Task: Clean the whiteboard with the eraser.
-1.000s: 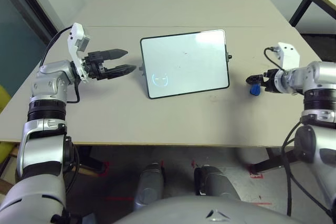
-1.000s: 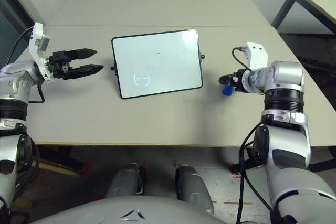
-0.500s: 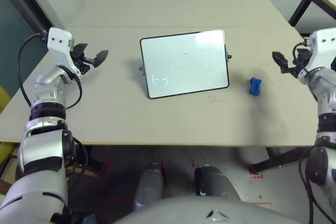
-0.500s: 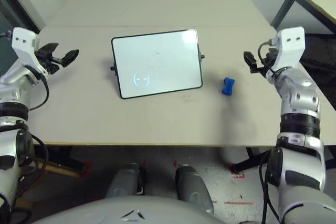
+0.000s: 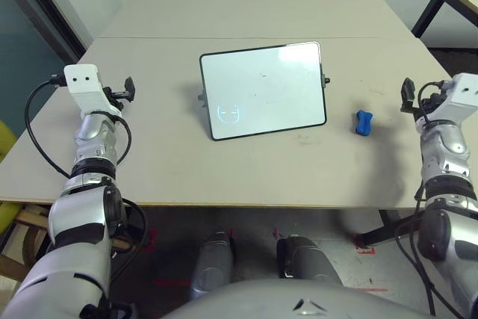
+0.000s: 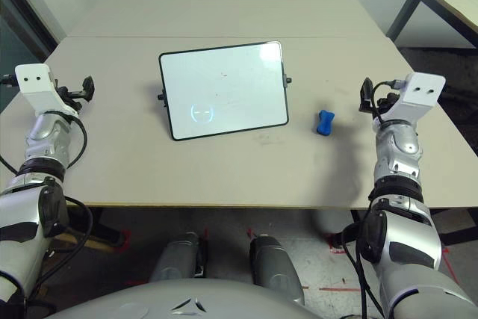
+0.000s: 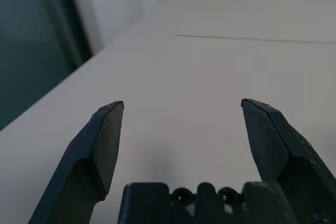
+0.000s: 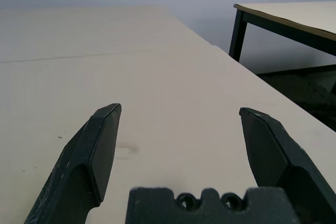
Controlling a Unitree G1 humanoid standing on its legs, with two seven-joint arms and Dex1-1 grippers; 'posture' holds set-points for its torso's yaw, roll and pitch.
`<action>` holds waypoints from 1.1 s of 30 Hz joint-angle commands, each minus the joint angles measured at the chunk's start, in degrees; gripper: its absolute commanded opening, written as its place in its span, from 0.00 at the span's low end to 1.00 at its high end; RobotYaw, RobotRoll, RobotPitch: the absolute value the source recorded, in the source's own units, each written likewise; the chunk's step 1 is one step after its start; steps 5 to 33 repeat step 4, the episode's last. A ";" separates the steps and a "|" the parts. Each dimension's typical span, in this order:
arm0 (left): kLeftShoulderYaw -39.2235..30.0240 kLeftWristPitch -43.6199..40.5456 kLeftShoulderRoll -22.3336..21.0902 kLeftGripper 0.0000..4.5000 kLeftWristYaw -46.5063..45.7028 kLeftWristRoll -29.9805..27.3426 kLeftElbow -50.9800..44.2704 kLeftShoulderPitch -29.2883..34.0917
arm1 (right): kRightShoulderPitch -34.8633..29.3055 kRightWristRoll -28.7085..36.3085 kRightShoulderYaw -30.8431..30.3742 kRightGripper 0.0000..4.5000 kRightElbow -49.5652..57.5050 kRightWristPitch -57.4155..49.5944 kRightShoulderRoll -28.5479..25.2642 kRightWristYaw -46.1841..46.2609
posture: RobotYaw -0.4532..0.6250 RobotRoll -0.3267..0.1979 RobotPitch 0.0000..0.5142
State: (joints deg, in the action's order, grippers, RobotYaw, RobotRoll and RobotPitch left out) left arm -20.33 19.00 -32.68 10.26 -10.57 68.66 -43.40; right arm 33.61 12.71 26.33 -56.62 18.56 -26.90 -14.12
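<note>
Saw black left gripper (image 7: 182,102) and black right gripper (image 8: 180,109) spread near beige table's (image 5: 261,177) side edges, best withdrawn without nudging blue waisted eraser (image 5: 364,122) or rectangular black-framed whiteboard (image 5: 269,95).

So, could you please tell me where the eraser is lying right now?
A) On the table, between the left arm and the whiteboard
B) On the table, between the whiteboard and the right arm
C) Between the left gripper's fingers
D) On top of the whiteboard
B, since the blue eraser rests on bare table, with the whiteboard on one side of it and the right arm on the other.
</note>
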 commanded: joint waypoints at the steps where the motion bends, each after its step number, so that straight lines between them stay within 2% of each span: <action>1: -0.50 0.07 0.91 1.00 0.62 -0.42 0.97 0.66 | 1.55 1.10 0.46 1.00 -2.23 1.52 -0.88 0.04 | 0.56 0.62 0.09; 33: -0.71 -0.05 1.12 1.00 0.56 -0.41 0.66 0.81 | 1.58 1.29 0.50 1.00 -2.86 1.99 -1.03 0.20 | 0.55 0.62 0.11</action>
